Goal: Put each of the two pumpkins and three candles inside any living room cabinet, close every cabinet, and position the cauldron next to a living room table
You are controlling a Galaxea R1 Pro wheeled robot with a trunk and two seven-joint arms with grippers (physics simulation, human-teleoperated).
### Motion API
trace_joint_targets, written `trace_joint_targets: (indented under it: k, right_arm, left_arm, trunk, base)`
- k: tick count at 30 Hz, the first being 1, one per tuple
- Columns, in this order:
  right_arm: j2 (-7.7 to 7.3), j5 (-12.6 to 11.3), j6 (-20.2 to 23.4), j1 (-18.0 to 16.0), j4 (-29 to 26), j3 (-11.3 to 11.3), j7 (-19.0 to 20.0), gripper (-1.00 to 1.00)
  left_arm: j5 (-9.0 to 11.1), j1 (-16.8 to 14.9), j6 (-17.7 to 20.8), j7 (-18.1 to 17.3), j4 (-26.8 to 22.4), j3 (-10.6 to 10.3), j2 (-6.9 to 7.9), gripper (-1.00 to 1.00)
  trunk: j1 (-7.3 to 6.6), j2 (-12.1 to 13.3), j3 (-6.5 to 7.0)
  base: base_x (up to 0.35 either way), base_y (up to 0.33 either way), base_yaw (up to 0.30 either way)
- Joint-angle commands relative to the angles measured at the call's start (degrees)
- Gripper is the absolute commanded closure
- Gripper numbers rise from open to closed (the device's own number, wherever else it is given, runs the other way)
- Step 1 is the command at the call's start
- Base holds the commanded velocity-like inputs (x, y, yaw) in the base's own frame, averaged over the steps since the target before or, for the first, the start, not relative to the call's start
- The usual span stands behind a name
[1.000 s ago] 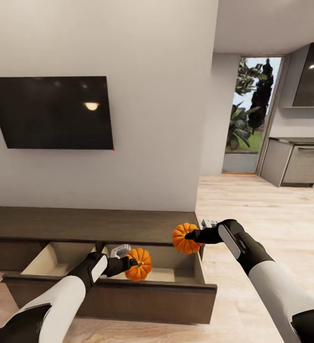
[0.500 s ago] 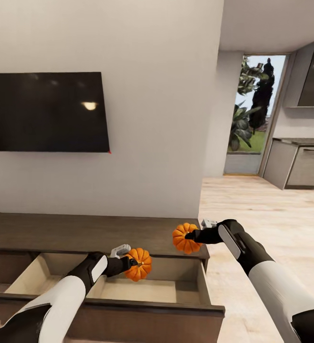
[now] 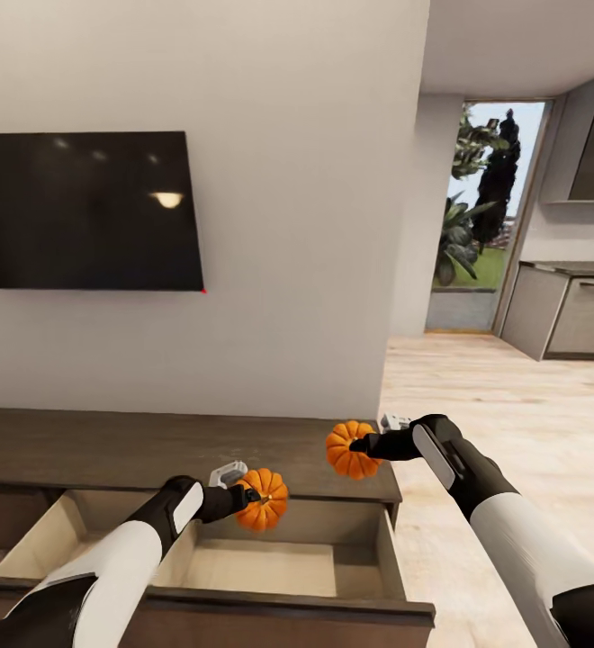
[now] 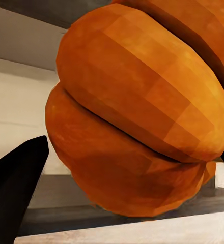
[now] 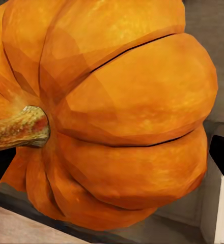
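Wall: plain pale grey (image 3: 297, 225), centre of frame | Television: black wall-mounted screen (image 3: 85, 211), upper left | Floor: light wood planks (image 3: 513, 405), right | Glass door: greenery behind (image 3: 481, 216), upper right | Kitchen units: grey base cabinets (image 3: 567, 310), far right edge.

Both white-and-black arms reach forward, the left lower than the right. The left black two-fingered gripper (image 3: 247, 494) is clamped on a small ribbed orange pumpkin (image 3: 263, 499); the right gripper (image 3: 362, 445) clamps another orange pumpkin (image 3: 348, 449).
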Motion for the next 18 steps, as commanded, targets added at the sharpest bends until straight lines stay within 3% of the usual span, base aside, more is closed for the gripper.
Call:
trace_joint_targets:
  k: [1,10,18]
  right_arm:
    - [-0.06,0.44,0.11,-0.05,-0.04,0.13,0.46,1.0]
    - [-0.12,0.44,0.08,-0.04,-0.07,0.15,0.46,1.0]
    - [-0.12,0.44,0.17,-0.04,-0.1,0.22,0.46,1.0]
  left_arm:
    - [0.63,-0.02,0.46,0.23,-0.11,0.17,-0.02,1.0]
    - [0.64,-0.02,0.46,0.23,-0.11,0.17,-0.02,1.0]
    - [0.64,-0.02,0.46,0.23,-0.11,0.17,-0.02,1.0]
  trunk:
    - [0.03,-0.03,-0.06]
    - [0.03,-0.03,-0.06]
    - [0.03,-0.03,0.16]
  base:
    - [0.213,0.0,0.0]
    - [0.04,0.0,0.005]
    - [0.0,0.0,0.196]
